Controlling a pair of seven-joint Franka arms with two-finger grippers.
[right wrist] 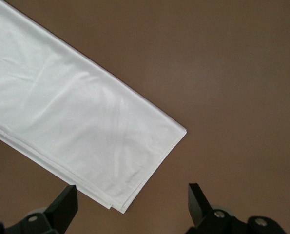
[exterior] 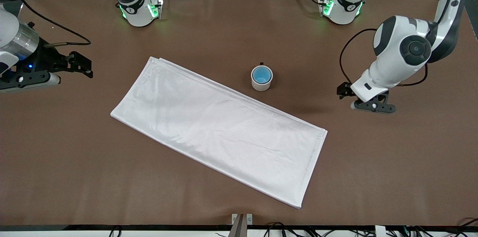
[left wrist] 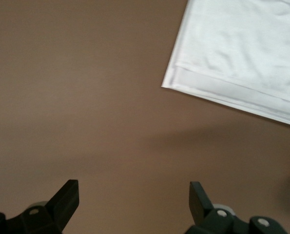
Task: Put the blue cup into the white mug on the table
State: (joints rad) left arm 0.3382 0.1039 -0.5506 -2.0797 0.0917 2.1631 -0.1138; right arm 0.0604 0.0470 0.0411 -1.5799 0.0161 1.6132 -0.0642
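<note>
the table [exterior: 74,162] is a wide, flat, matte brown surface that fills nearly the whole front view, its top edge meeting a dim room of cables, racks and an orange bundle at the upper middle of the frame. a strip of dark floor edge and loose black cables runs along the bottom of the frame.

a large white cloth [exterior: 220,130] lies flat and folded across the centre of the frame, slanting from the upper middle-left down to the lower middle-right; its layered edges show in both wrist views.

the two arm bases [exterior: 140,7] stand at the top of the frame with green lights glowing. the left arm bends down at the right edge of the frame, and the left claw [exterior: 364,104] hangs high over bare table near that end, released, with both fingers spread wide in its wrist view [left wrist: 135,204]. the right claw [exterior: 80,65] sits at the left edge of the frame over bare table, also released and spread apart [right wrist: 132,204].

the white mug [exterior: 261,78] stands upright just above the cloth's upper edge, a little right of centre, its small black handle toward the bases. the blue cup [exterior: 261,75] sits inside it, only its blue inside showing.
</note>
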